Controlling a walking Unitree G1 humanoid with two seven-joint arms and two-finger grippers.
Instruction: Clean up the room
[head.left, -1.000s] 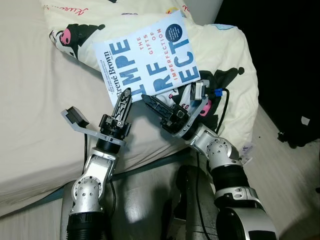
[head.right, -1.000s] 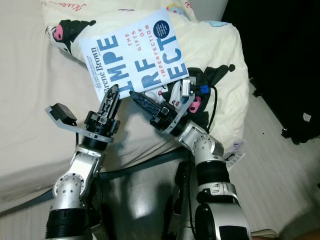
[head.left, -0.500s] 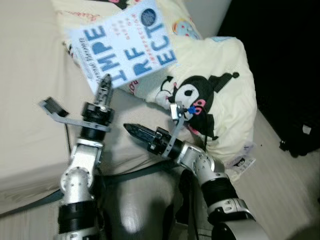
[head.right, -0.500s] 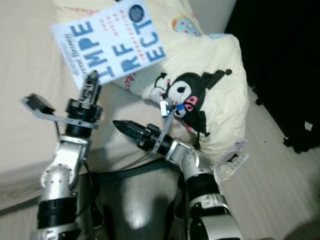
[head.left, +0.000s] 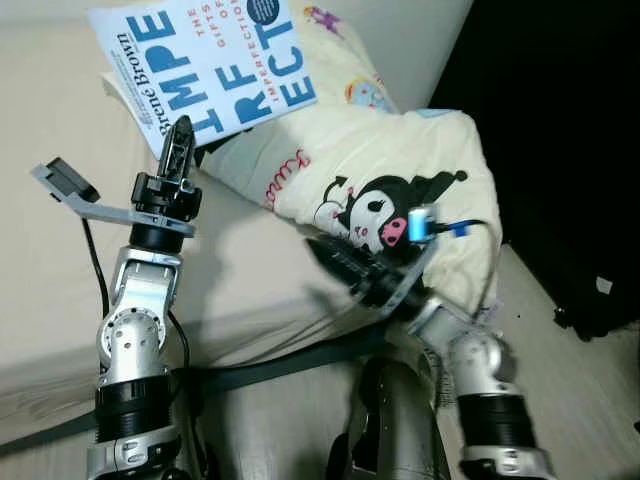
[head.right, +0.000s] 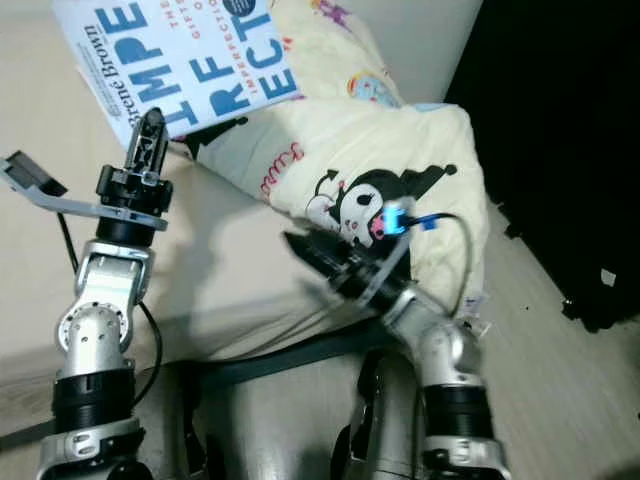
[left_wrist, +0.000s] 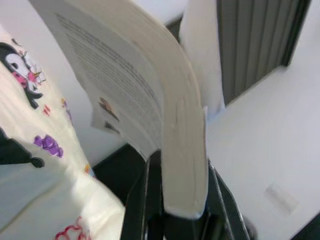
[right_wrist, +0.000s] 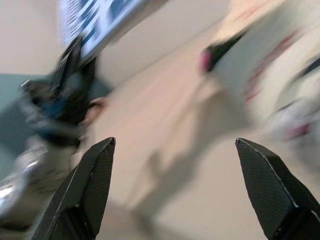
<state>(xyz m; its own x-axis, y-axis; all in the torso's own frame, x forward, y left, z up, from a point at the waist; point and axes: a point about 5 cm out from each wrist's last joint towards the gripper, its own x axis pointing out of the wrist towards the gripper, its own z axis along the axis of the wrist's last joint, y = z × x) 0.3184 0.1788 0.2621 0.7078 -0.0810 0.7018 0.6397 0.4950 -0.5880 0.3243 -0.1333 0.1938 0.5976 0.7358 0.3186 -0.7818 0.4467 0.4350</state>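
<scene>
Well, the left end effector stood raised over the bed, its two black fingers clamped on the lower edge of the book, a white paperback with big blue letters on the cover. In the left wrist view the book's page block sat squeezed between both fingers. The book was held up above the cream sheet, just beside the cartoon-print pillow. Lower down, the right end effector hovered in front of the pillow, blurred; its fingers were spread wide apart and gripped nothing. A dark strap ran along the bed's edge below both arms.
</scene>
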